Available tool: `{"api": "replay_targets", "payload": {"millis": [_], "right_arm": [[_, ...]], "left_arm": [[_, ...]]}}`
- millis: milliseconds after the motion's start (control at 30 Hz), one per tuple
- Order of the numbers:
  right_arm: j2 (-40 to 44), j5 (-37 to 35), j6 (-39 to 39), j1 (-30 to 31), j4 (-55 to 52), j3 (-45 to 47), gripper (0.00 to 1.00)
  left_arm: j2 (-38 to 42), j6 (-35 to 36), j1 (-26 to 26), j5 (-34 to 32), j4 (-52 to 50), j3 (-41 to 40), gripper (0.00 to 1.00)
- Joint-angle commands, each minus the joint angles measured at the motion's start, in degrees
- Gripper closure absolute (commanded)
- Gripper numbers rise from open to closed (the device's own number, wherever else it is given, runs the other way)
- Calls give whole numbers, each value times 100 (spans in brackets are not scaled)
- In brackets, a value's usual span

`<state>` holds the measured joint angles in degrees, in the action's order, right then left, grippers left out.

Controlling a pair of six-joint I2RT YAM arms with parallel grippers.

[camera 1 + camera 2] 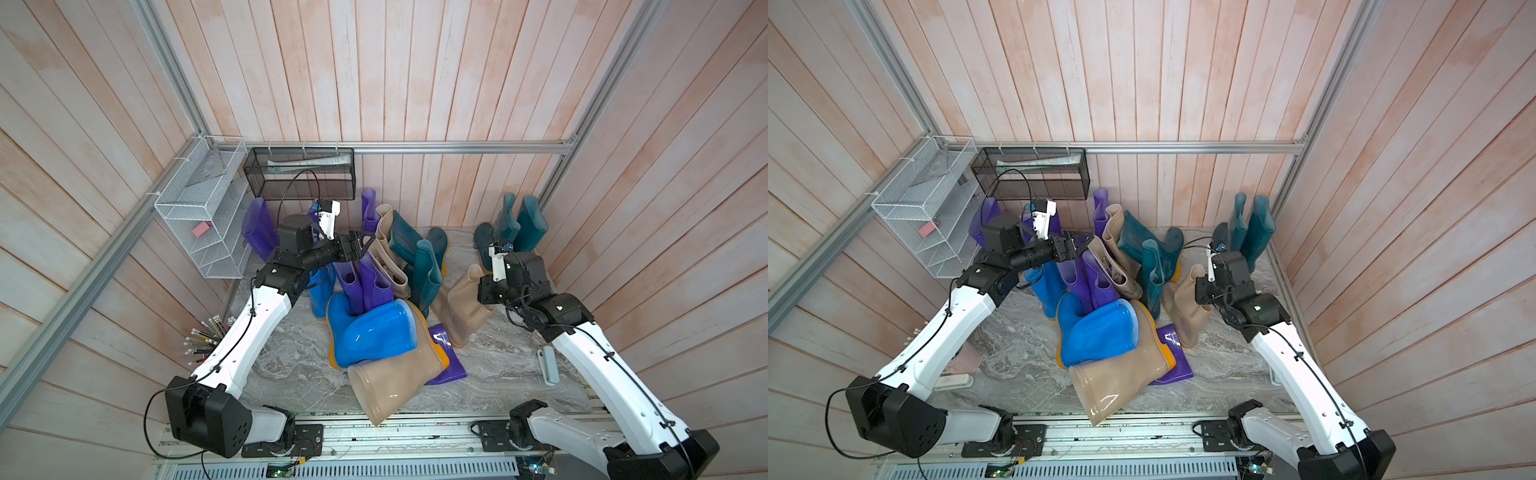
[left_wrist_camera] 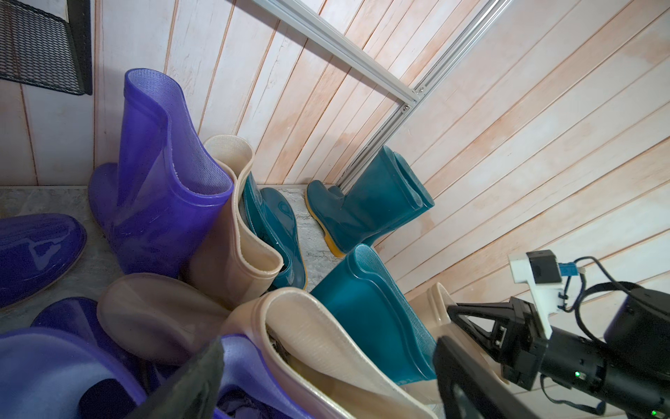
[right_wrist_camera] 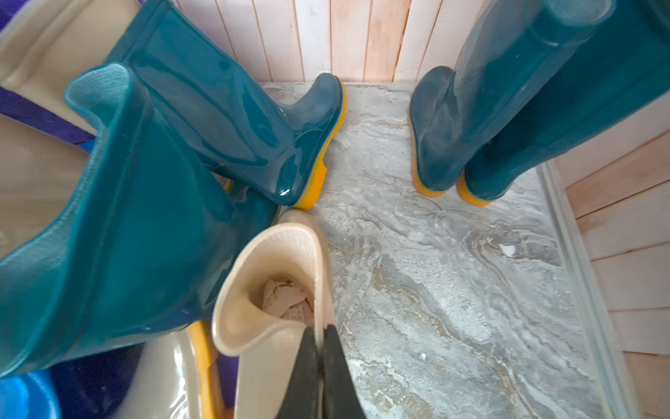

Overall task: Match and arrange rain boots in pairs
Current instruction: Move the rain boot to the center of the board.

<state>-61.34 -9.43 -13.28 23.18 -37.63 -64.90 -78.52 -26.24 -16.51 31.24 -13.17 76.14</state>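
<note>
**A:** Right gripper (image 3: 319, 332) is pinching the shaft rim of a beige boot (image 3: 261, 366), jaws closed tight on the rubber. That boot is leaning just right of the heap in the middle of the desk (image 1: 291, 365).

**B:** And the left gripper (image 1: 360, 244)?

**A:** It is hovering spread wide over the purple boots (image 1: 376, 286) in the heap, holding nothing.

**B:** How is the desk looking?

**A:** Grey and marble-patterned. Two teal boots (image 1: 519, 224) are standing upright in the far right corner. A blue boot (image 1: 370, 332) and a second beige boot (image 1: 390, 382) are lying toward the near edge.

**B:** And the room?

**A:** Pale pinkish plank walls (image 1: 415, 83) are closing it in. An aluminium rail (image 1: 457, 146) is running along the back wall. A white wire basket (image 1: 195, 208) and a black mesh basket (image 1: 299, 174) are hanging by the far left corner.
</note>
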Motion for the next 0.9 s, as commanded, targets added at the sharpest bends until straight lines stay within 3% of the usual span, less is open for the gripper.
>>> {"api": "replay_targets", "payload": {"millis": [0,333,533,700,733,833,867], "right_arm": [[30,-359,35,20,-292,-102,100],[325,-1002,185,-76,-468,-684,100],[499,-909,160,-590,-514,-703,100],[622,-328,83,-1268,-570,-454,100],[632,-364,109,-1272,-636,-480,92],[724,-313,72,-1272,-728,-643,47],[759,-267,80,-1268,-729,-670,44]], "left_arm": [[160,93,-1,-21,91,-55,7],[155,84,1,-30,83,-51,7],[177,70,-1,-22,71,-39,7],[204,40,3,30,112,-55,7],[202,40,-1,31,106,-55,7],[189,5,-1,61,140,-79,7],[175,-8,-1,81,150,-73,7]]}}
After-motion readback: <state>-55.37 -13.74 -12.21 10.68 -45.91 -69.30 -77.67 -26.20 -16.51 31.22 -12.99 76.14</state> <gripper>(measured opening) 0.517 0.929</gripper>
